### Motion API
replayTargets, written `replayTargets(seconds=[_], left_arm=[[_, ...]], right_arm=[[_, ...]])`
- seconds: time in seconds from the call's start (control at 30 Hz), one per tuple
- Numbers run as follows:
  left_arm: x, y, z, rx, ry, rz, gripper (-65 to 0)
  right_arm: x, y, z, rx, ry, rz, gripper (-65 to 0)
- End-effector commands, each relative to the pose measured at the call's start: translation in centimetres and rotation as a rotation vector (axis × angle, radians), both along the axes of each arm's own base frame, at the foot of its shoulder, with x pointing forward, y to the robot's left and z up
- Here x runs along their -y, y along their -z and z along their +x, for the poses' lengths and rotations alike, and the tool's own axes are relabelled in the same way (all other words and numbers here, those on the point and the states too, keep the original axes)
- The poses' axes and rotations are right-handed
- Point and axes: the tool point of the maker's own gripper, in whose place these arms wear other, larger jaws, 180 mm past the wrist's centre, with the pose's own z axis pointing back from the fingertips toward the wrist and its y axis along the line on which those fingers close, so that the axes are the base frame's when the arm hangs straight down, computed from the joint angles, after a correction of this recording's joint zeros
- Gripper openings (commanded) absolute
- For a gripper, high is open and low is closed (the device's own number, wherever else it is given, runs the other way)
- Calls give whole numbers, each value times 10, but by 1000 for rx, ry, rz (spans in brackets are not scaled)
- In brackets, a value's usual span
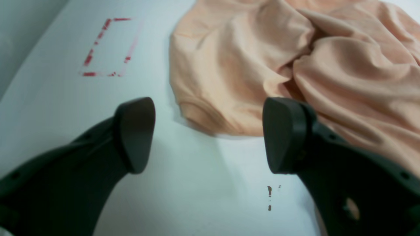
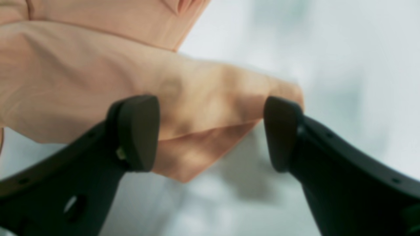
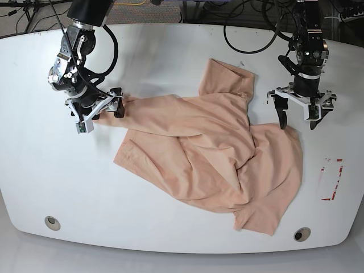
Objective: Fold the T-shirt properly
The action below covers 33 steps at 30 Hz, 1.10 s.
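my right gripper (image 2: 210, 134) is spread around a corner of the rumpled shirt (image 3: 216, 153), not pinching it; my left gripper (image 1: 208, 134) hangs spread beside its hem, ready to grab.

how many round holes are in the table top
2. One round hole sits near the front edge on the base view's left, the other near the front edge on its right, just past the T-shirt hem. The cloth may hide more.

white table (image 3: 170, 45), red dashed rectangle (image 3: 331, 180), black cables (image 3: 250, 23)
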Motion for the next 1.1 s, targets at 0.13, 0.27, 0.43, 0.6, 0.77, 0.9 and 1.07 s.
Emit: replayTargets(seconds=[0.13,0.27,0.43,0.6,0.77,0.9,1.07], left_arm=[[-5,-17,0,84,-26,-77,-165],[-6,-21,-2,98,-39,-108,-166],[-6,-17,-12,90,-74,-143,-162],[-5,-17,-17,84,-76,-141,-162],[7,-22,-24,77,-43,-127,-163],[11,-21,-29,63,-30,-123,-163],[17,-31,-29,84,-14,-125,-161]], right_arm=[[12,-20,9,81,13,-18,-189],[15,-22,6,83,19,-28,-191],[22,-31,-2,101,32,-57,-184],[27,-32,-9,99,42,-72,-184],[39,-30,-26,87,67,-94,-181],[42,-24,-34,67,71,-96,-180],[43,-10,-45,31,74,-85,-179]])
